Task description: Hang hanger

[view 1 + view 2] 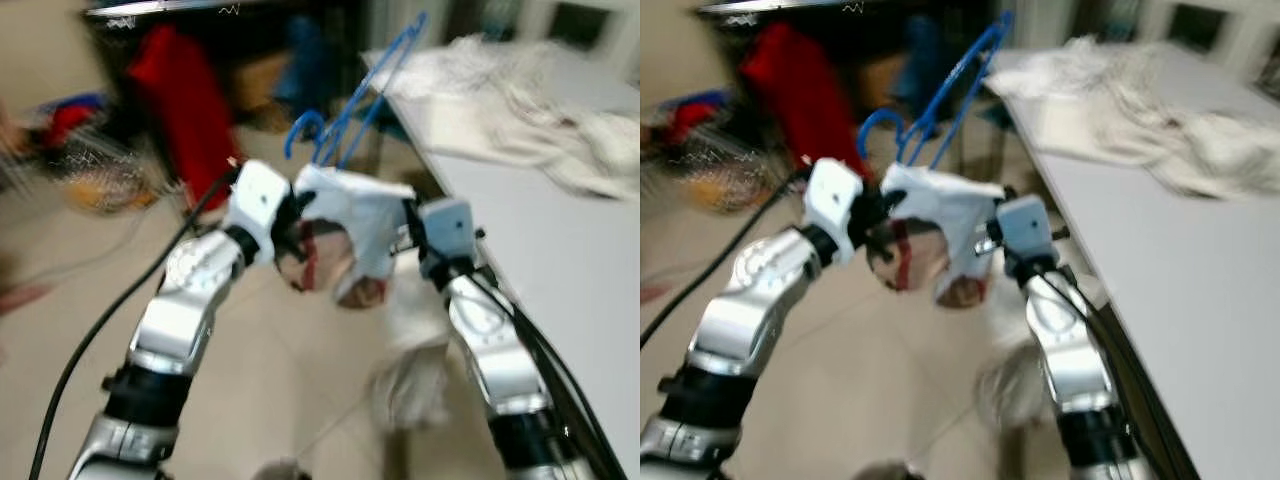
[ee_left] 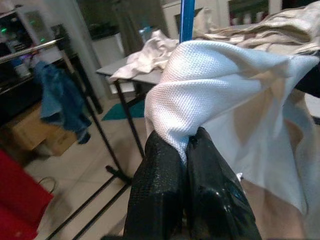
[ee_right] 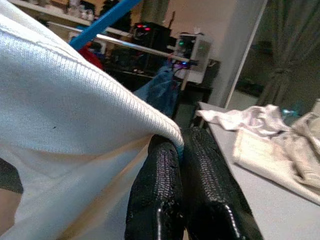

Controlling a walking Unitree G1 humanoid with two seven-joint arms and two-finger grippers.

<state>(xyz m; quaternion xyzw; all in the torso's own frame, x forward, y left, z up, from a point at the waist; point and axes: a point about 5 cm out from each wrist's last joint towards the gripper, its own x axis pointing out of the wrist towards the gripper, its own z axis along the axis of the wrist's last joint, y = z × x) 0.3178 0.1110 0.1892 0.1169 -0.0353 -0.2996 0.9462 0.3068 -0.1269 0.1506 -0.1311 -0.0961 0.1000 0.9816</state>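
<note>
right, hanger: blue hanger [image 1: 352, 100] sits partly inside a white garment [image 1: 360, 225], hook and one arm poking up above the cloth, held up between both arms in front of the robot.
garment: white knit w/ a reddish print on the front, bunched, lower part dangling toward the floor.
left gripper: left gripper [image 2: 186, 150] fingers pressed together, pinching a fold of the white cloth at one shoulder.
right gripper: right gripper [image 3: 181, 145] fingers also closed on the cloth edge at the other side.
rail: a metal rail [image 3: 130, 44] shows beyond the garment, w/ a blue garment [image 2: 60, 100] hanging nearby; looks like the place to hang it, tho i can't be sure.
table: grey table [image 1: 560, 270] on the robot's right, pale laundry [image 1: 520, 100] heaped on it.
progress: garment's only partly on the hanger and lifted, so approx halfway; hook not yet on any rail. left to do: get the other hanger arm in, carry it over, hook it, let go.
writing: none readable; head views blurred, print on the shirt too smeared to make out.
</note>
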